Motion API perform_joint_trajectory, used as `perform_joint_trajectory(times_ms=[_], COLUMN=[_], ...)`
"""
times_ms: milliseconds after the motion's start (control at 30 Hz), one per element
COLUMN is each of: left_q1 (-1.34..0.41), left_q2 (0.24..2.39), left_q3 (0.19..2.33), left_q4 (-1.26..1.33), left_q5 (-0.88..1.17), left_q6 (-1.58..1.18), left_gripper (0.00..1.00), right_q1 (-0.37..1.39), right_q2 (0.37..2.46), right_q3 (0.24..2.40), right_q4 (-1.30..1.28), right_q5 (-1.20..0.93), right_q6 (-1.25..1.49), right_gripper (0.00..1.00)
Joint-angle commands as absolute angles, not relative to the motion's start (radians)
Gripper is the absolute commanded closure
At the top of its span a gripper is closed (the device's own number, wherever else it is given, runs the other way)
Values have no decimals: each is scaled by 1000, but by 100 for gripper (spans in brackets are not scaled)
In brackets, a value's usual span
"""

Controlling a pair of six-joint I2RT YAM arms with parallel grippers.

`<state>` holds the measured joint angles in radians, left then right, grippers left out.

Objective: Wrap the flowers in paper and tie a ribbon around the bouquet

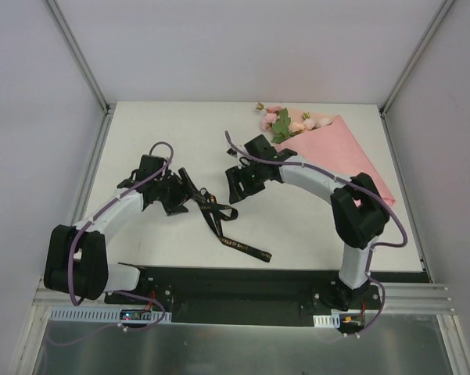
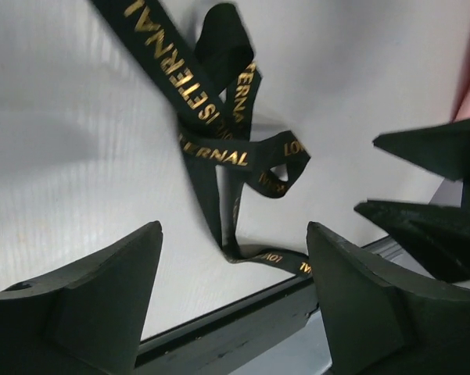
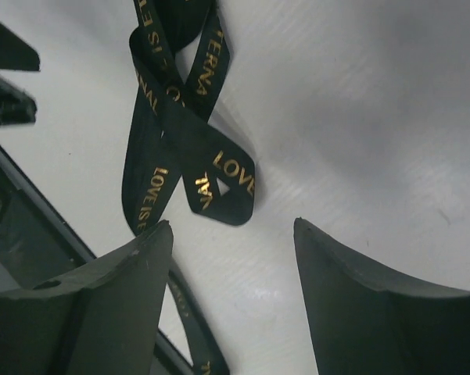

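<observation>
1. Both claws are released. The left claw [image 1: 189, 192] and the right claw [image 1: 236, 186] hang low over the middle of the desk with fingers spread and nothing between them (each wrist view shows the ribbon lying on the desk below).
2. Under everything is the flat white desk [image 1: 156, 133], which carries all the task's things.
3. At the far right lies the bouquet [image 1: 321, 141], a cone of thin pink paper [image 1: 352, 156] already rolled, well apart from both claws' fingertips.
4. The long narrow black ribbon with gold lettering [image 1: 219, 223] lies loose and looped between the claws. Its upper end is just beside the left claw and its tail trails toward the near edge.
5. The small pale pink artificial flowers with green leaves [image 1: 285, 121] poke out of the cone's wide far end.
6. Wrapping looks done, and tying is the step in hand. Next, one claw must close on the ribbon. It lies thin and flat, so the fingers need to reach right down to the desk before carrying it across to the cone.
</observation>
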<state>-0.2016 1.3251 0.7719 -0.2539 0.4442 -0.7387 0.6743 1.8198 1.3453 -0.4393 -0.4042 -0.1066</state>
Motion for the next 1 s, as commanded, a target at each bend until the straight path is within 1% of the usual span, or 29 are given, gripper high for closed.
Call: perform_joint_trajectory(times_ms=[0, 33, 100, 367, 433, 467, 500, 567, 600, 633, 667, 700, 733, 767, 800, 900, 967], left_q1=[-192, -181, -172, -149, -134, -127, -114, -98, -88, -84, -83, -83, -83, -83, -83, -84, -104], left_q2=[1244, 1229, 1210, 1042, 1014, 1006, 996, 963, 951, 930, 922, 916, 914, 917, 922, 960, 985], left_q3=[707, 697, 681, 591, 580, 578, 578, 583, 586, 592, 598, 603, 617, 624, 630, 653, 652], left_q4=[-293, -295, -296, -316, -318, -318, -322, -327, -333, -333, -333, -333, -333, -333, -331, -321, -276], left_q5=[482, 497, 541, 552, 572, 578, 578, 587, 591, 592, 598, 606, 615, 639, 653, 689, 699], left_q6=[-748, -756, -778, -833, -850, -856, -857, -856, -854, -850, -835, -824, -812, -789, -775, -744, -729], left_gripper=[19, 16, 16, 18, 18, 19, 20, 21, 21, 21, 21, 19, 11, 6, 3, 3, 9], right_q1=[707, 715, 742, 822, 839, 842, 844, 847, 847, 845, 845, 844, 838, 836, 831, 819, 790], right_q2=[1948, 1959, 1997, 2109, 2135, 2140, 2140, 2106, 2085, 2057, 1983, 1935, 1886, 1817, 1696, 1501, 1433], right_q3=[1448, 1451, 1466, 1543, 1574, 1584, 1610, 1611, 1608, 1594, 1586, 1576, 1539, 1511, 1476, 1385, 1362], right_q4=[-388, -374, -385, -429, -431, -440, -454, -454, -453, -453, -460, -469, -479, -483, -479, -501, -576], right_q5=[-435, -434, -385, -221, -165, -131, -97, -16, -6, 47, 75, 107, 157, 173, 182, 244, 267], right_q6=[-255, -271, -301, -331, -318, -302, -269, -229, -201, -186, -167, -141, -93, -69, -52, -9, 44], right_gripper=[34, 34, 34, 37, 46, 53, 73, 92, 100, 100, 100, 100, 100, 100, 100, 100, 100])
